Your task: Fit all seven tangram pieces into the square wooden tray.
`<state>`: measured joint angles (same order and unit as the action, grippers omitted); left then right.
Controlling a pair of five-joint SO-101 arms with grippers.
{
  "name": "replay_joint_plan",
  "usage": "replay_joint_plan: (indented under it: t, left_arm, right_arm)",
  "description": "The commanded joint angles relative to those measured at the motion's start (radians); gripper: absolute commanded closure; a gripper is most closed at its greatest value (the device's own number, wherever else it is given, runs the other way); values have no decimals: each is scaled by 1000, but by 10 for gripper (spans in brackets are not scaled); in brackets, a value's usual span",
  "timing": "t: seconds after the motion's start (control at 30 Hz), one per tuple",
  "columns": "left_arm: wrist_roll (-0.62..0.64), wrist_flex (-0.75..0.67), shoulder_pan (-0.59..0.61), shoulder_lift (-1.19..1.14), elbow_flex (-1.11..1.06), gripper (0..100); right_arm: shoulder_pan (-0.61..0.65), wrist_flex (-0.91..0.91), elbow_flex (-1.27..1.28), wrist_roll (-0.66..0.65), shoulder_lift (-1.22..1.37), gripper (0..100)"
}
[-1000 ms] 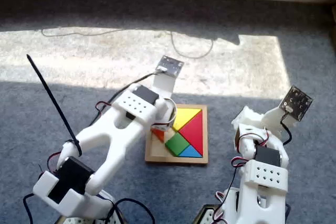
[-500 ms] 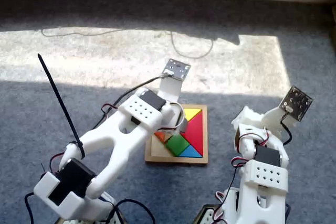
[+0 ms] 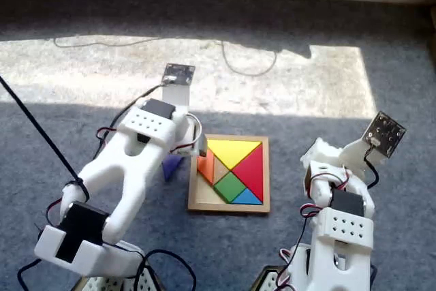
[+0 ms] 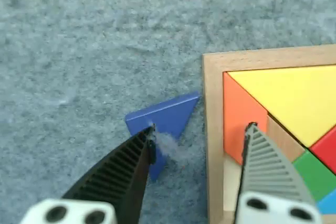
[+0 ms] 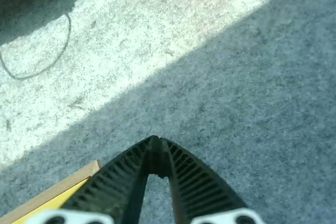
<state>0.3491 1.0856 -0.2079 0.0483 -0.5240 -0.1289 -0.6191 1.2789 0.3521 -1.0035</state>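
The square wooden tray (image 3: 195,202) lies on the grey carpet between the arms. It holds yellow (image 3: 234,151), red (image 3: 253,167), green (image 3: 230,186), light blue (image 3: 248,197) and orange (image 3: 205,167) pieces. A bare wooden gap (image 4: 283,140) lies beside the orange piece (image 4: 241,111). A dark blue triangle (image 4: 165,119) lies flat on the carpet just outside the tray rim (image 4: 212,129). My left gripper (image 4: 199,128) is open, one fingertip (image 4: 149,132) over the blue triangle, the other over the orange piece. My right gripper (image 5: 156,145) is shut and empty above carpet, right of the tray.
A thin cable (image 3: 238,66) loops on the sunlit carpet behind the tray. A black strap (image 3: 41,134) sticks up from the left arm. The right arm (image 3: 340,195) stands right of the tray. A tray corner (image 5: 52,192) shows near the right gripper.
The left arm has swung left, off the tray's middle to its left edge. The dark blue triangle on the carpet and the orange piece in the tray are now uncovered. The right arm kept still.
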Motion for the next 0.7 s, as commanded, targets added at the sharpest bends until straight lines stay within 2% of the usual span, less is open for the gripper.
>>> replay_joint_plan:
  t: [0.0, 0.13, 0.23, 0.4, 0.67]
  left_arm:
    - [5, 5, 93, 39, 42, 731]
    - [6, 6, 186, 36, 31, 730]
    - [2, 6, 209, 36, 8, 729]
    - [-262, 3, 202, 35, 2, 733]
    - [-526, 5, 166, -116, 21, 734]
  right_arm:
    - [7, 28, -7, -14, -24, 992]
    - [12, 28, -5, -14, -24, 992]
    - [12, 28, -4, -14, -24, 992]
    - [12, 28, -4, -14, -24, 992]
    - [13, 28, -4, -14, -24, 992]
